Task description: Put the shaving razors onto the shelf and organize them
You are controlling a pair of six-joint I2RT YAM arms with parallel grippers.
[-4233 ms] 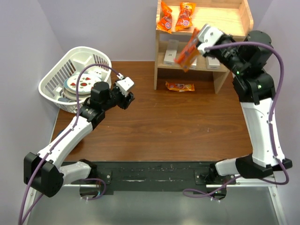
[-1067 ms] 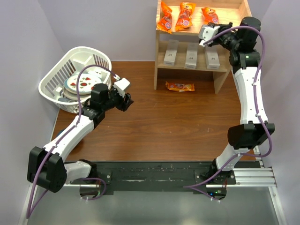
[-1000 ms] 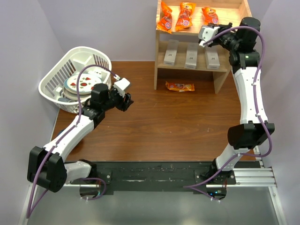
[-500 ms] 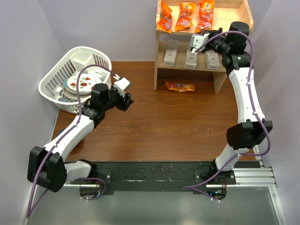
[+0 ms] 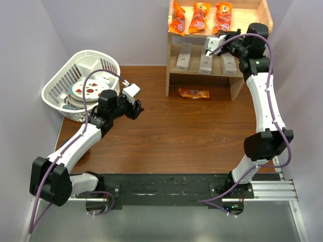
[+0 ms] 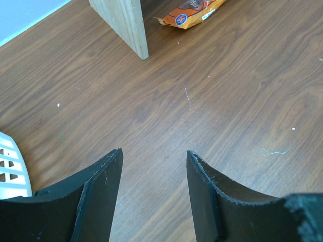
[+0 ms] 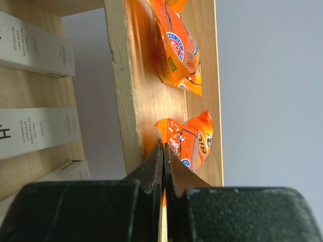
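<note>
Three white boxes (image 5: 205,61) are lined up side by side on the lower level of the shelf (image 5: 250,17), which stands at the far side of the table (image 5: 176,136). Three orange packets (image 5: 199,17) sit on the top level, plus one more packet (image 5: 194,93) lying on the table at the shelf's near foot. The right end effector (image 7: 162,148) is clenched tight with nothing in it, tips up at the front edge of the top level. The left end effector (image 6: 154,161) is released and empty, hanging over the table near the basket (image 5: 55,85) on the left.
</note>
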